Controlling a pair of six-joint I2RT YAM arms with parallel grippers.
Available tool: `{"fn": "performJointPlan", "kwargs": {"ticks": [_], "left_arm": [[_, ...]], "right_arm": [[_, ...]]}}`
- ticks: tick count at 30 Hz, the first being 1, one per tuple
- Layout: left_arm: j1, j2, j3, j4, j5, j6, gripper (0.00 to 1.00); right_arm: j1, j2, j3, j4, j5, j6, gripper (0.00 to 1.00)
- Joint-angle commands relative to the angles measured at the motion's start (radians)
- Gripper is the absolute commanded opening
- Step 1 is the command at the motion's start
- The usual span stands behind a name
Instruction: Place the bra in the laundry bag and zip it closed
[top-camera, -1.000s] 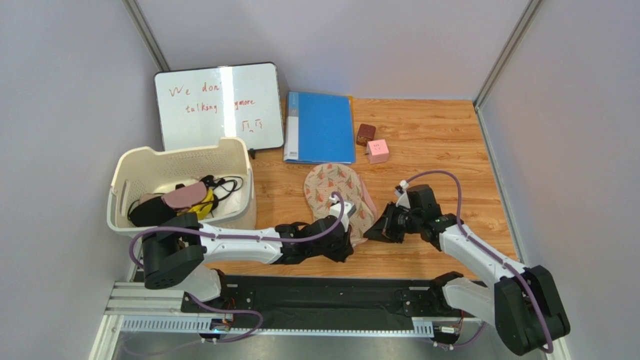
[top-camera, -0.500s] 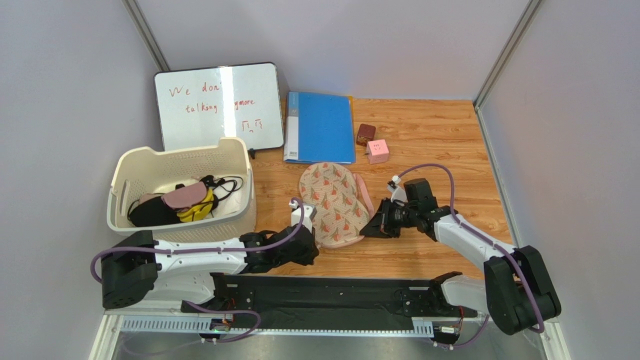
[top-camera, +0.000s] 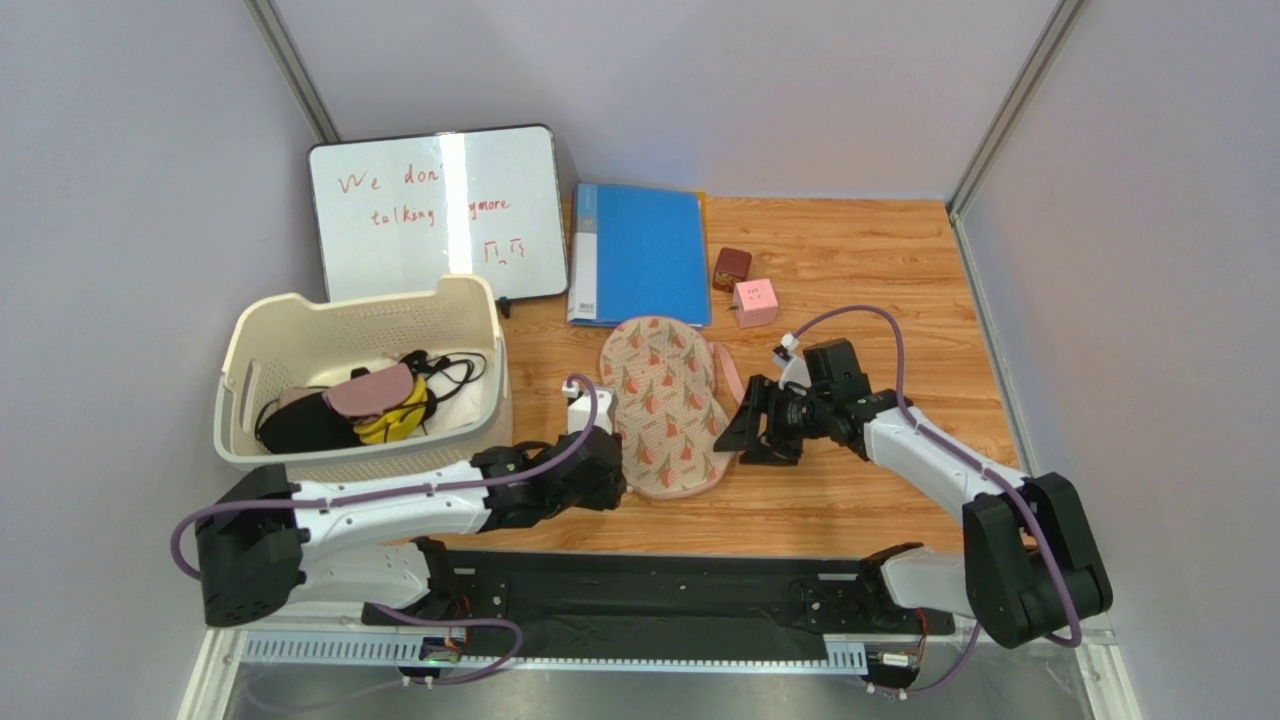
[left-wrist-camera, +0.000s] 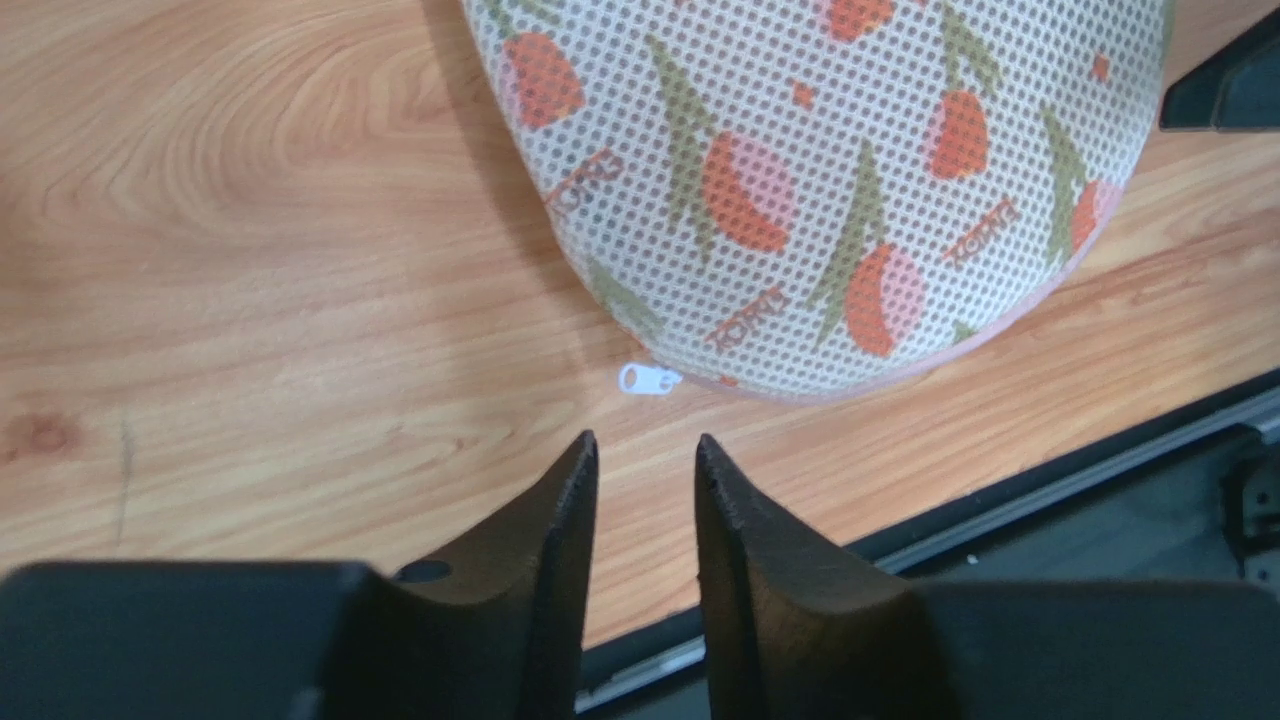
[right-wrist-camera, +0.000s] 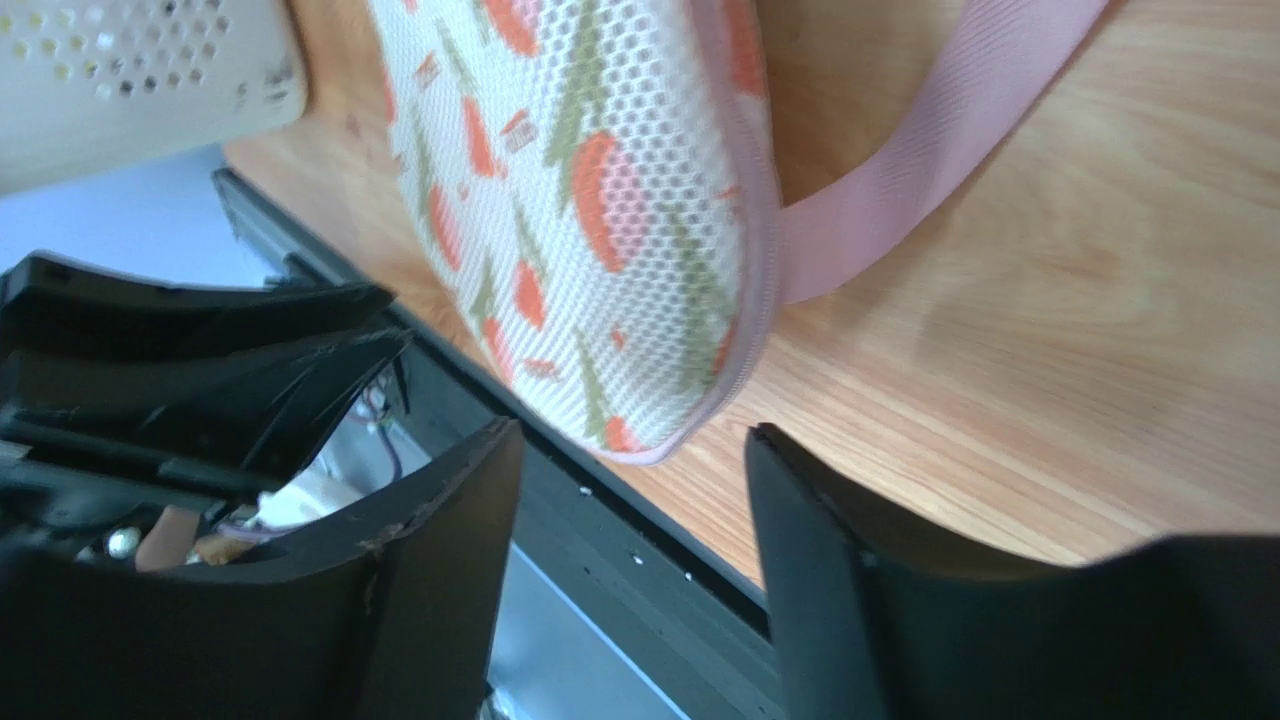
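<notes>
Left gripper (left-wrist-camera: 643, 446) sits low over the near edge of the wooden table (top-camera: 872, 285), its two fingers only a sliver apart and holding nothing. Just ahead of that narrow gap lies a small white zip pull (left-wrist-camera: 646, 378), at the rounded near end of the laundry bag (left-wrist-camera: 827, 180); the fingertips are not touching it.

Over on the other side, the right gripper (right-wrist-camera: 631, 443) is spread wide and empty, just beside the bag's right edge, where the pink loop (right-wrist-camera: 932, 150) trails out onto the wood. Whether it touches the bag I cannot tell.

From above, the bag lies flat between the two grippers, folded shut. The bra is not in sight, so I cannot say whether it is inside. Among the red-and-green print on the mesh runs small orange lettering, too small to read with any certainty.

To the left stands a cream basket (top-camera: 361, 360) with black, pink and yellow garments in it. Further back are a pink cube (top-camera: 756, 302) and a brown cube (top-camera: 732, 267), beside a blue folder (top-camera: 639, 255). Left of the folder a whiteboard (top-camera: 436, 210) carries red handwriting: "We don", then glare, and below it "talking" and a word ending "more".
</notes>
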Motion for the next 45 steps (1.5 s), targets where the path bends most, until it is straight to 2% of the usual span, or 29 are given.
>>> {"fn": "performJointPlan", "kwargs": {"ticks": [1, 4, 6, 9, 10, 12, 13, 14, 15, 16, 17, 19, 20, 22, 25, 28, 29, 31, 33, 38, 45], "left_arm": [[-0.002, -0.175, -0.032, -0.072, -0.032, -0.010, 0.42], [-0.002, -0.285, -0.063, -0.051, 0.019, 0.019, 0.46], [-0.003, -0.324, -0.064, -0.034, 0.074, 0.048, 0.47], [-0.029, -0.376, -0.061, 0.021, 0.105, 0.091, 0.52], [-0.046, -0.402, -0.064, 0.046, 0.095, 0.138, 0.53], [-0.119, -0.428, -0.084, 0.124, 0.005, 0.174, 0.55], [-0.147, -0.447, -0.097, 0.155, -0.035, 0.215, 0.56], [-0.166, -0.456, -0.132, 0.233, -0.100, 0.231, 0.57], [-0.193, -0.468, -0.155, 0.279, -0.118, 0.252, 0.57], [-0.202, -0.477, -0.181, 0.393, -0.139, 0.280, 0.57], [-0.212, -0.487, -0.255, 0.467, -0.148, 0.301, 0.58], [-0.242, -0.523, -0.352, 0.628, -0.173, 0.337, 0.59], [-0.245, -0.539, -0.442, 0.766, -0.182, 0.364, 0.59], [-0.247, -0.588, -0.517, 0.894, -0.165, 0.381, 0.59], [-0.247, -0.675, -0.597, 0.919, -0.120, 0.412, 0.59], [-0.249, -0.799, -0.699, 0.925, -0.093, 0.406, 0.59], [-0.250, -0.839, -0.734, 0.896, -0.098, 0.397, 0.59], [-0.252, -0.959, -0.730, 0.734, -0.101, 0.390, 0.58], [-0.253, -1.029, -0.723, 0.678, -0.090, 0.398, 0.58], [-0.253, -1.068, -0.719, 0.631, -0.107, 0.391, 0.58], [-0.253, -0.995, -0.723, 0.644, -0.138, 0.340, 0.58]], "right_arm": [[-0.005, -0.079, 0.055, -0.183, 0.160, -0.065, 0.72], [-0.005, -0.159, 0.072, -0.261, 0.229, -0.056, 0.82], [0.001, -0.220, 0.078, -0.289, 0.256, -0.055, 0.84], [0.048, -0.306, 0.093, -0.302, 0.320, -0.067, 0.91], [0.073, -0.359, 0.089, -0.274, 0.346, -0.068, 0.99], [0.163, -0.438, 0.047, -0.205, 0.447, -0.058, 1.00], [0.197, -0.541, -0.036, -0.106, 0.543, -0.047, 1.00], [0.259, -0.600, -0.084, -0.054, 0.591, -0.036, 1.00], [0.284, -0.658, -0.132, -0.006, 0.631, 0.000, 1.00], [0.301, -0.767, -0.236, 0.080, 0.703, 0.019, 1.00], [0.324, -0.821, -0.287, 0.128, 0.717, 0.028, 1.00], [0.331, -0.962, -0.380, 0.200, 0.777, 0.103, 1.00], [0.331, -1.008, -0.461, 0.221, 0.782, 0.117, 1.00], [0.331, -1.147, -0.516, 0.217, 0.800, 0.148, 1.00], [0.329, -1.341, -0.580, 0.098, 0.837, 0.183, 1.00], [0.329, -1.279, -0.586, 0.024, 0.898, 0.257, 1.00], [0.329, -1.251, -0.593, 0.016, 0.904, 0.331, 1.00], [0.331, -1.265, -0.677, 0.030, 0.877, 0.366, 1.00], [0.332, -1.300, -0.674, -0.057, 0.904, 0.419, 1.00], [0.332, -1.318, -0.674, -0.120, 0.970, 0.475, 1.00], [0.332, -1.322, -0.675, -0.120, 0.954, 0.464, 1.00]]}}
